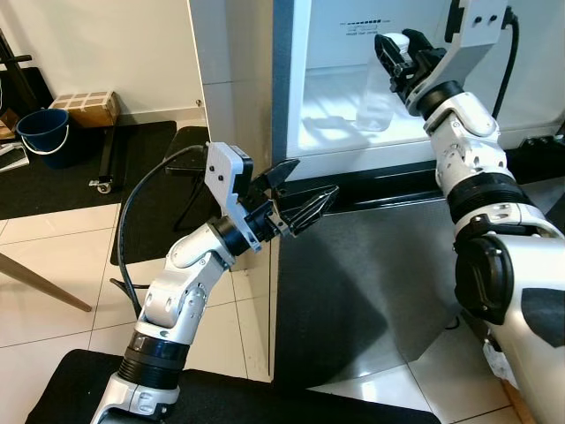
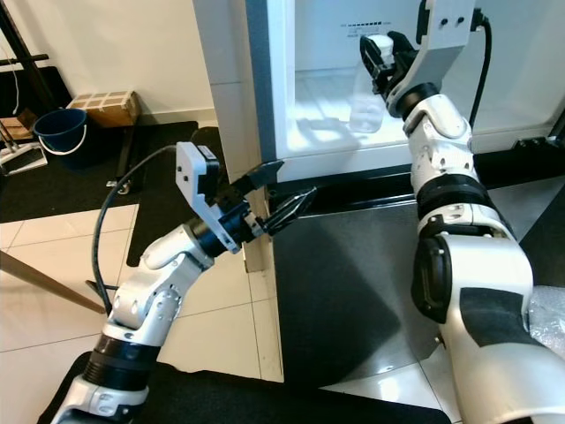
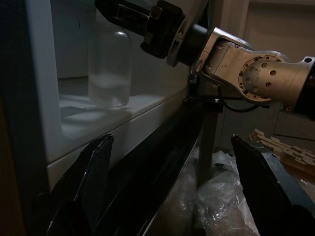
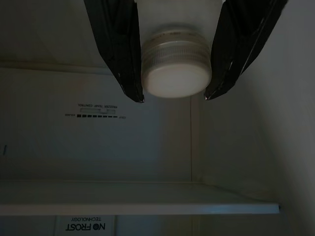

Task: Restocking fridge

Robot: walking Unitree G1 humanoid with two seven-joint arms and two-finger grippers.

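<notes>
I am reaching my right gripper (image 1: 395, 64) into the open fridge (image 1: 291, 106), and its two black fingers (image 4: 118, 54) are closing around the white cap (image 4: 175, 73) of a clear plastic bottle (image 1: 375, 102), one finger on each side of the cap. The bottle is standing upright on the fridge's white lower shelf (image 1: 353, 132), near the shelf's front lip and toward the left side of the compartment. A small printed temperature label (image 1: 364, 29) is sitting on the fridge's back wall above the bottle.

My left gripper (image 1: 305, 199) is hanging in front of the fridge, just below the shelf's front edge and beside the fridge's grey left wall. Its fingers (image 3: 93, 167) are spread wide apart and are holding nothing.

Well to the left of the fridge, a blue bucket (image 1: 44, 134) and a cardboard box (image 1: 88, 106) are resting on a dark mat by the white wall.
</notes>
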